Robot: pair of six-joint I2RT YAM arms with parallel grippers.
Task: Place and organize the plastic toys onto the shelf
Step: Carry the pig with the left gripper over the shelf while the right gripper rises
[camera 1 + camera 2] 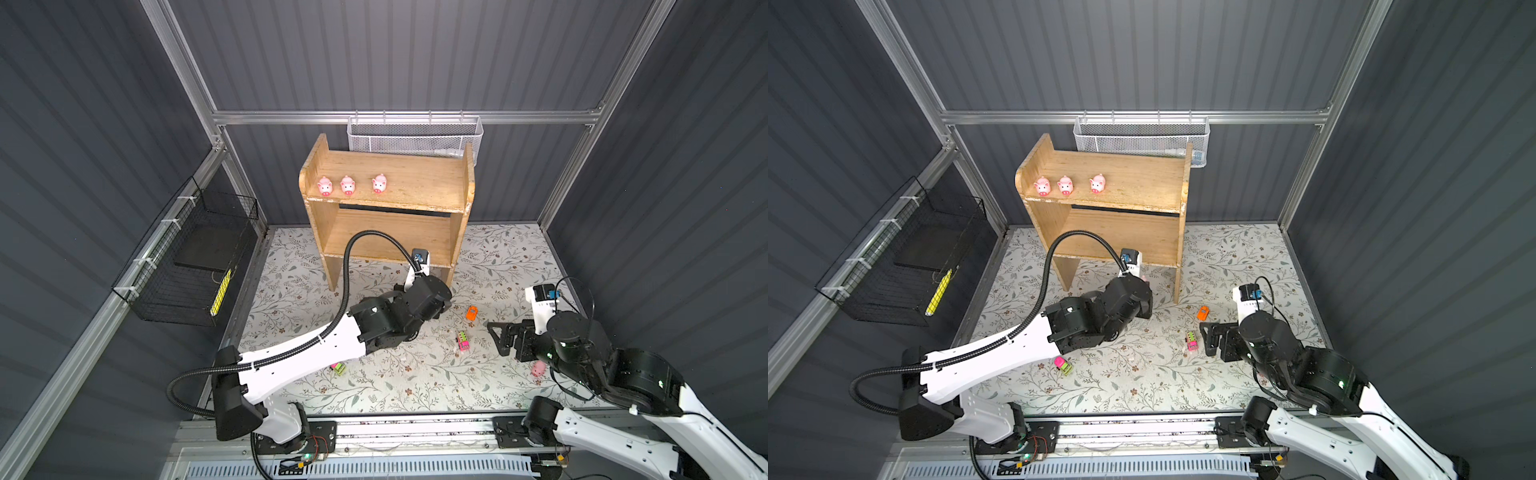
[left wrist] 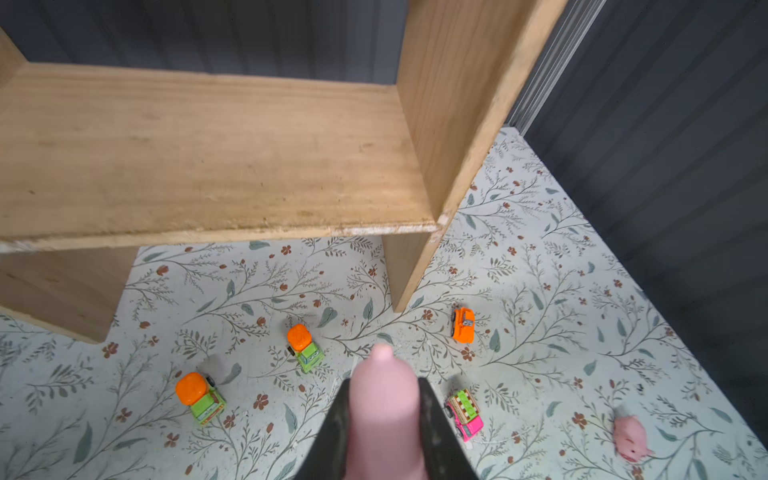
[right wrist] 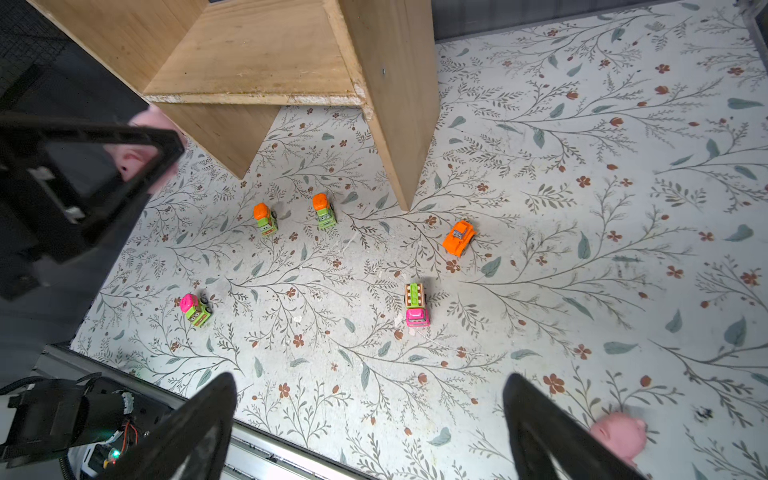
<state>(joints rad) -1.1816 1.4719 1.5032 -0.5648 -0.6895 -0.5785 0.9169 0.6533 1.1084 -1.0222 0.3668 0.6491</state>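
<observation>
While your left claw (image 2: 384, 388) pinches a pink pig (image 2: 382, 419), your right claw (image 3: 370, 380) is spread wide.
Both hang in front of the shelf (image 1: 419, 183).

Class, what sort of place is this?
Probably a robot test cell, not a home: grey panel walls, an aluminium frame, and the left arm and right arm mounted on a rail.

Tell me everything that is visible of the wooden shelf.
The shelf is of light bare wood: two boards between side panels with rounded tops, on short legs, its front edges chipped whitish. It stands upright on the flowered mat, before the hanging white mesh basket. Three pink pigs stand in a row on the left part of its top board; the visible part of the lower board is bare.
</observation>
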